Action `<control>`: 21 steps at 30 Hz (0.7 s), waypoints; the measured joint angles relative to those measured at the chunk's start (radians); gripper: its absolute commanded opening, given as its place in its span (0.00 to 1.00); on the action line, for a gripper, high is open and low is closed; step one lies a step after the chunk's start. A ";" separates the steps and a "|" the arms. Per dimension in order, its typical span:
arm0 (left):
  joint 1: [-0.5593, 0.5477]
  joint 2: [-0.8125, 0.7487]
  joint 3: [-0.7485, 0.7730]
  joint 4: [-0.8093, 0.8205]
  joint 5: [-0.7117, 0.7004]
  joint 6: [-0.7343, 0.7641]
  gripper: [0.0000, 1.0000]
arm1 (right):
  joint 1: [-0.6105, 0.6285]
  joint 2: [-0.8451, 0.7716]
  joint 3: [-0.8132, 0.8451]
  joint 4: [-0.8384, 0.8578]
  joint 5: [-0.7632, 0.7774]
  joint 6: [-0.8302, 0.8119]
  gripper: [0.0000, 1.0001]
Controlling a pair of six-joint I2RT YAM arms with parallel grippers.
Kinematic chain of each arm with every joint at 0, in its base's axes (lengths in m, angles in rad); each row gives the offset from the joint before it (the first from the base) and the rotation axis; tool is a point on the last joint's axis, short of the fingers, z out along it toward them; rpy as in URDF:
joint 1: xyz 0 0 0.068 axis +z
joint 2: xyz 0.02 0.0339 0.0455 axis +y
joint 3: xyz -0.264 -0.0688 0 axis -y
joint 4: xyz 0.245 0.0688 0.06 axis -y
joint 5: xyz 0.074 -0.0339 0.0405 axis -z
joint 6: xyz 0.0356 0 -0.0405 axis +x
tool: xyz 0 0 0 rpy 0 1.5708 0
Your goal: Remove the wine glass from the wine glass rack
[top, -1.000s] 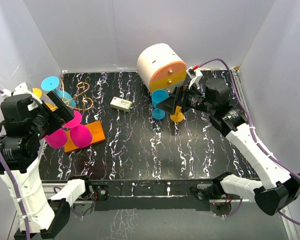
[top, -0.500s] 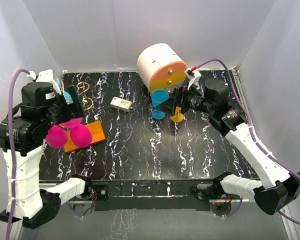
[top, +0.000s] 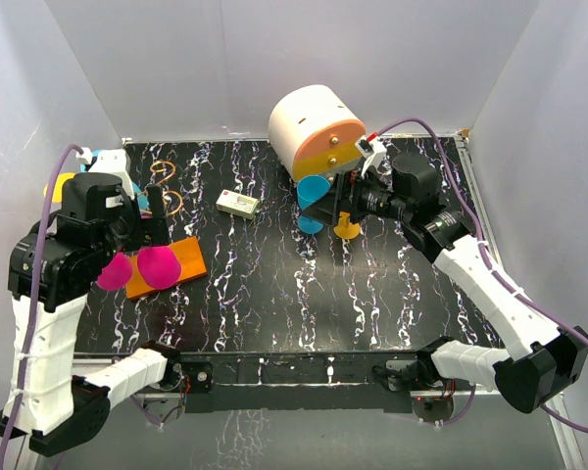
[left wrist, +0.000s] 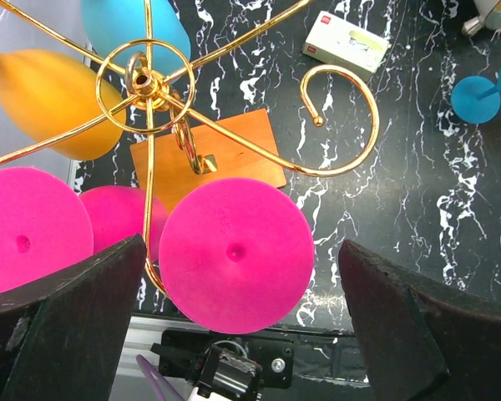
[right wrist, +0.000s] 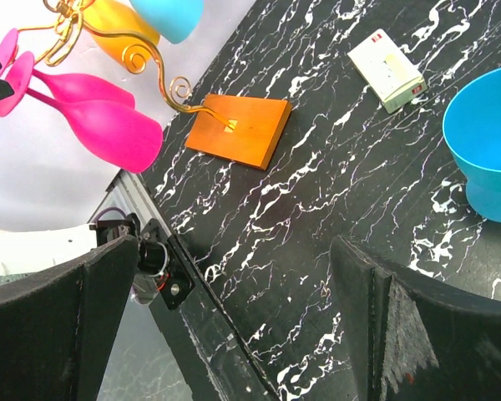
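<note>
Wide open and empty, the left gripper [left wrist: 240,251] may knock the pink wine glass [left wrist: 234,213], tipping the wine glass rack [left wrist: 225,163]

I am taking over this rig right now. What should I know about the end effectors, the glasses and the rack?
Left end effector: open, empty, above the foot of a pink glass hanging on the wine glass rack.
Right end effector: open, empty, near the blue glass on the table.
Rack also holds a second pink glass, a yellow glass, a blue hanging glass.
Done: nothing gripped yet.
Left: grip one hanging glass, slide it off its hook.
</note>
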 measured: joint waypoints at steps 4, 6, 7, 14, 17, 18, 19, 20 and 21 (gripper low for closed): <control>-0.012 0.000 -0.025 0.002 -0.010 0.007 0.99 | 0.000 0.001 -0.005 -0.001 0.000 0.003 0.98; -0.016 0.001 -0.037 0.003 -0.014 0.010 0.99 | 0.000 0.001 -0.005 -0.001 0.000 0.003 0.98; -0.018 0.002 -0.042 0.003 -0.016 0.011 0.99 | 0.000 0.001 -0.005 -0.001 0.000 0.003 0.98; -0.018 0.004 -0.050 0.003 -0.047 0.013 0.99 | 0.000 0.000 -0.005 -0.001 0.000 0.003 0.98; -0.018 0.003 -0.069 0.003 -0.052 0.013 0.98 | 0.000 0.000 -0.005 -0.001 0.000 0.003 0.98; -0.018 0.003 -0.076 0.002 -0.054 0.013 0.98 | 0.000 0.000 -0.005 -0.001 0.000 0.003 0.98; -0.018 0.004 -0.081 0.004 -0.059 0.013 0.98 | 0.000 0.000 -0.005 -0.001 0.000 0.003 0.98; -0.019 0.004 -0.083 0.006 -0.063 0.013 0.98 | 0.000 0.000 -0.005 -0.001 0.000 0.003 0.98; -0.019 0.004 -0.084 0.007 -0.066 0.013 0.98 | 0.000 0.000 -0.005 -0.001 0.000 0.003 0.98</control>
